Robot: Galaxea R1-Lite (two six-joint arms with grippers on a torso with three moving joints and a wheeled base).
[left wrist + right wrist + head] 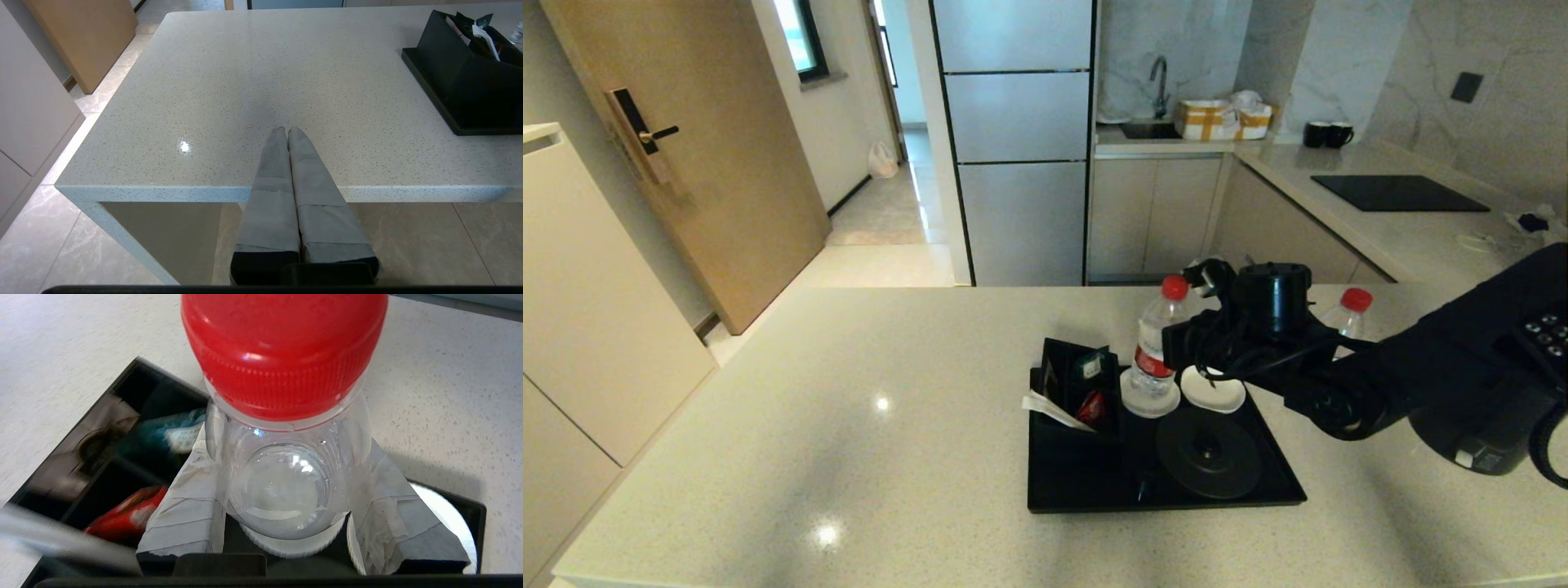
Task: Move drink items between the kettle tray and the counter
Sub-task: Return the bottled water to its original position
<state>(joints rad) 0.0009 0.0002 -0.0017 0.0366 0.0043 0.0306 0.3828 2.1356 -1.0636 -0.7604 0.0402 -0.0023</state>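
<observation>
A clear red-capped water bottle (1152,351) (282,477) stands upright over the left white coaster (1148,406) on the black kettle tray (1078,482). My right gripper (1172,343) (286,441) is shut on it, one taped finger (188,514) on each side below the cap. The other coaster (1213,390) and the round kettle base (1209,453) are bare. A second bottle (1349,314) stands on the beige counter (849,408) behind my right arm. A dark rounded body (1470,445), which looks like the kettle, is mostly hidden under that arm. My left gripper (287,130) hangs shut at the counter's near edge.
A black sachet box (1078,376) (461,81) fills the tray's left rear corner, close beside the held bottle. Two black mugs (1327,135) and a black cooktop (1396,193) sit on the far worktop. A fridge and a door stand beyond the counter.
</observation>
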